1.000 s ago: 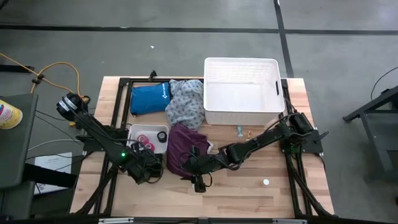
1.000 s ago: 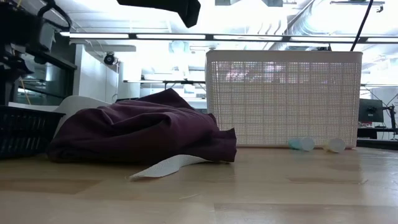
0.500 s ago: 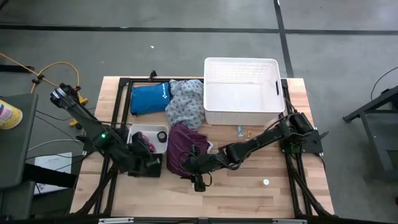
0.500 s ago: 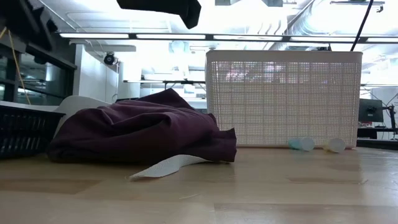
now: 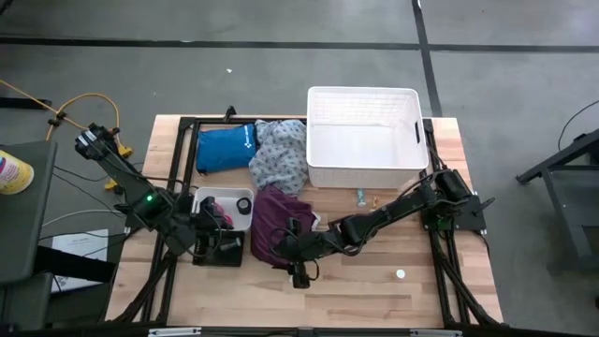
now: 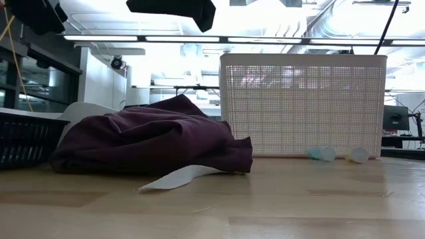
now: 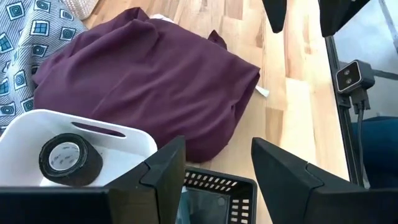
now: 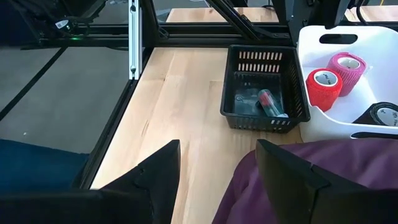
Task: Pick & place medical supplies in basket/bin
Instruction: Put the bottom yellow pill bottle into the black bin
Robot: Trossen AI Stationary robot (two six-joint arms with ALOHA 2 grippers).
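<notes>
The maroon cloth point(image 5: 276, 220) lies bunched on the table in front of the white lattice basket point(image 5: 363, 139); the grey-patterned cloth point(image 5: 279, 154) lies beside the basket. The white tray point(image 8: 348, 134) holds a red roll point(image 8: 323, 87), a pink roll point(image 8: 347, 65) and a black roll point(image 7: 68, 158). The black mesh crate point(image 8: 266, 96) holds small vials. My left gripper point(image 7: 217, 149) hangs open above the crate point(image 5: 217, 251). My right gripper point(image 8: 217, 146) is open at the maroon cloth's near edge point(image 5: 288, 251), pointing toward the table's left. Two vials point(image 5: 365, 197) and a white round piece point(image 5: 401, 274) lie on the wood.
A blue pouch point(image 5: 225, 148) lies at the far left beside the grey-patterned cloth. A white strip point(image 6: 179, 178) pokes out from under the maroon cloth. Bare wood stretches along the near edge and right of my right arm. Black frame rails border the table's sides.
My left arm has risen; in the low view it climbs out of the upper left corner. Its gripper stays over the black crate. My right arm and the cloths have kept still.
</notes>
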